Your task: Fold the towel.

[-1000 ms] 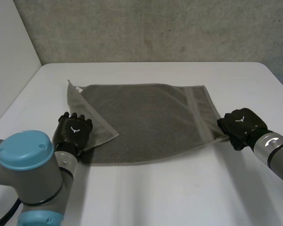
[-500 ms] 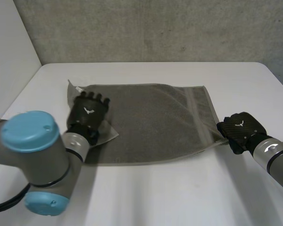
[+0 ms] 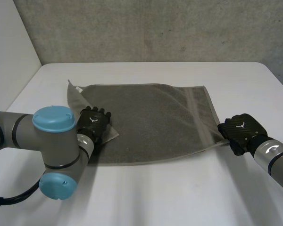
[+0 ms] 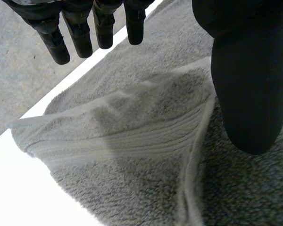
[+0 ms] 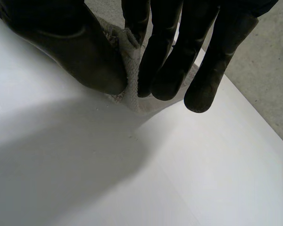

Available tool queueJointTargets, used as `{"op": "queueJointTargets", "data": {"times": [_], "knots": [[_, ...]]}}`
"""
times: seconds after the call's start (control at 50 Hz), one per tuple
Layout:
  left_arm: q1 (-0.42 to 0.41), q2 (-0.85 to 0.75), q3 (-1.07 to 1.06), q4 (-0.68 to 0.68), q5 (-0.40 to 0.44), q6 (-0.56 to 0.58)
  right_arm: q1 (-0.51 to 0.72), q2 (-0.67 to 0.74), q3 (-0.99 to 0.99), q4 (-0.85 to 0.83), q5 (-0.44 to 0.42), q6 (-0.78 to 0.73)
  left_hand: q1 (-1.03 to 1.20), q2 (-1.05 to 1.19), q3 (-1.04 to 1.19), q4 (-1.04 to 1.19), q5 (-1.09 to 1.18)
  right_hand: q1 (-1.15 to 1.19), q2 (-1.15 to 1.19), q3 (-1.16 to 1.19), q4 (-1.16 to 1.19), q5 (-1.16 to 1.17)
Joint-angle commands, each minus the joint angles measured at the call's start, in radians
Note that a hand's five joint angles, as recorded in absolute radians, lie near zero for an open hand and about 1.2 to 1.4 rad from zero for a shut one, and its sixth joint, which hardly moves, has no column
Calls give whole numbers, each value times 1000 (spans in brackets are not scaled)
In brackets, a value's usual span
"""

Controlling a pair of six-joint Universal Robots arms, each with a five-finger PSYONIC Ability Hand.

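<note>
Towel (image 3: pixel 155 117) spread on tabletop (image 3: pixel 188 193), left corner turned over. Right hand (image 3: pixel 240 129) pinches its near right corner between thumb and fingers (image 5: pixel 165 61) (ready to lift for folding). Left hand (image 3: pixel 95 121) sits over the flap, fingers (image 4: pixel 54 40) straight, apparently gripping nothing.

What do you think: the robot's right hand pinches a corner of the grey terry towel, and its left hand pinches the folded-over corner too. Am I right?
Not quite. The left wrist view shows the left hand open, fingers straight, over the folded-over corner of the grey terry towel, pinching nothing. The right hand does pinch its corner.
</note>
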Motion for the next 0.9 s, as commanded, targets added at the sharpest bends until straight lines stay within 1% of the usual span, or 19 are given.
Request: {"op": "queueJointTargets", "data": {"times": [0.02,0.08,0.12,0.18,0.24,0.26,0.3,0.32,0.36,0.38,0.42,0.52,0.6,0.64,0.66,0.74,0.82,0.9], "knots": [[25,-47,35,14,-74,1,0,0,1,-3,0,0,46,46,46,48,28,61,57,58,62,51],[31,-53,40,15,-96,1,0,1,1,-3,0,0,52,52,52,54,34,61,57,58,62,51],[48,-61,47,23,-134,2,0,3,1,-5,0,0,61,61,61,63,43,61,57,58,62,51],[56,-61,48,30,-153,2,0,3,1,-5,0,0,64,64,64,66,46,61,57,58,62,51],[92,-45,28,87,-243,-1,0,5,1,-5,0,-2,108,108,108,110,90,61,57,58,62,51],[93,-45,28,87,-243,-1,0,6,1,-6,0,-3,108,108,108,110,90,61,57,58,62,51],[115,-1,-7,133,-282,-1,0,6,1,-9,2,-3,108,108,108,110,90,61,57,58,62,51],[116,-1,-8,133,-282,-1,0,8,1,-12,2,-3,108,108,108,110,90,61,57,58,62,51],[151,51,-61,180,-286,-2,-1,8,1,-15,5,-3,102,102,102,104,84,61,57,58,62,51],[151,51,-61,181,-286,-2,-3,8,1,-18,6,-6,102,102,102,104,84,61,57,58,62,51],[171,82,-112,227,-286,-7,-3,9,1,-21,9,-12,99,99,99,101,81,61,57,58,62,51],[188,114,-164,270,-286,-7,-3,24,1,-23,22,-64,78,79,79,80,61,61,57,58,62,51],[203,122,-180,273,-289,-9,-3,24,1,-23,34,-74,70,70,70,72,52,61,57,58,62,51],[229,120,-186,274,-289,-7,-3,24,1,-23,39,-74,61,61,61,63,43,61,57,58,62,51],[229,120,-186,274,-289,-7,-3,24,3,-23,40,-74,61,61,61,63,43,61,57,58,62,51],[284,122,-196,271,-282,-6,-1,24,3,-23,39,-74,61,61,61,63,43,61,57,58,62,51],[297,131,-218,271,-277,-4,0,24,7,-23,39,-75,61,61,61,63,43,61,57,58,62,51],[297,181,-250,271,-251,-6,2,23,10,-23,31,-74,55,55,55,57,37,61,57,58,62,51]]}}
